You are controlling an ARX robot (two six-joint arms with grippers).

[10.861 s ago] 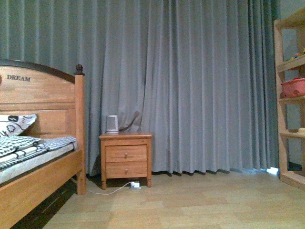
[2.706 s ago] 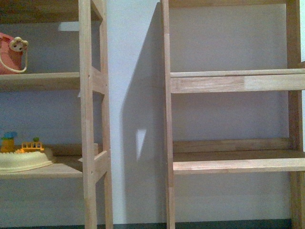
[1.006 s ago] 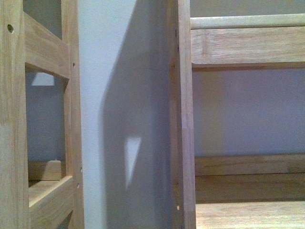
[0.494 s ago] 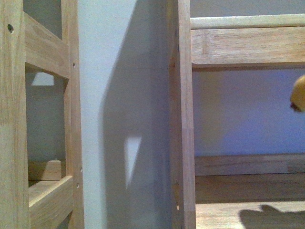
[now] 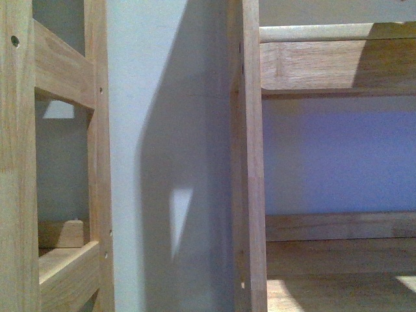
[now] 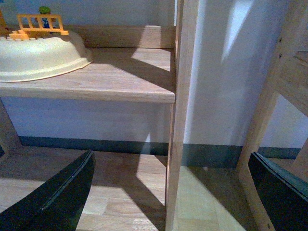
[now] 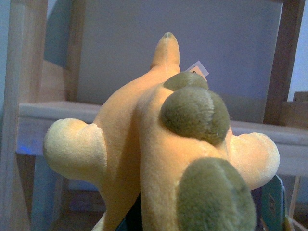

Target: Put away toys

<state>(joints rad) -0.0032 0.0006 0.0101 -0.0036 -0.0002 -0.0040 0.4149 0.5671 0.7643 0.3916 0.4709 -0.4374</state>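
The plush animal (image 7: 144, 144), orange-yellow with olive-brown patches and one pointed tip upward, fills the right wrist view. My right gripper (image 7: 202, 221) is shut on it; only a teal finger (image 7: 272, 204) shows beside the plush. Behind the plush runs a wooden shelf board (image 7: 43, 111). My left gripper (image 6: 168, 202) is open low near the floor, and nothing is held between its dark fingers (image 6: 55, 195). A shelf post (image 6: 179, 120) stands ahead between them. In the front view neither gripper nor the plush shows.
Two wooden shelf units stand against a pale wall (image 5: 149, 130), with uprights (image 5: 250, 162) close ahead. A shadow lies across the upper right shelf board (image 5: 325, 62). A cream bowl-shaped toy (image 6: 38, 55) with an orange fence sits on the left unit's low shelf (image 6: 120, 79).
Half a second ago the plush's edge showed at the front view's right edge, with a shadow on the lower shelf. Now it is out of that view and a shadow covers the upper board.
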